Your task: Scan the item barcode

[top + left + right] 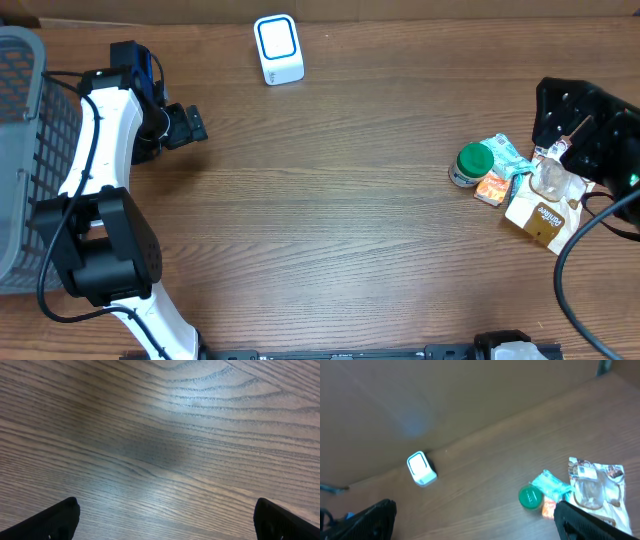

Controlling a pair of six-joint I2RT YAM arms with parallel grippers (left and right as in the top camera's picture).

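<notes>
The items lie in a cluster at the table's right: a green-lidded jar (473, 164) (530, 497), a teal packet (508, 154) (550, 484), an orange packet (492, 188) and a clear-fronted brown pouch (543, 210) (596, 487). No barcode is legible. A white scanner with a blue-ringed face (278, 48) (421, 468) stands at the back. My right gripper (566, 116) (477, 521) hangs open above the cluster, holding nothing. At the far left my left gripper (190, 125) (167, 521) is open over bare wood.
A grey mesh basket (20, 150) stands at the left edge beside the left arm. A black cable (580, 250) loops off the right arm near the pouch. A brown wall runs behind the scanner.
</notes>
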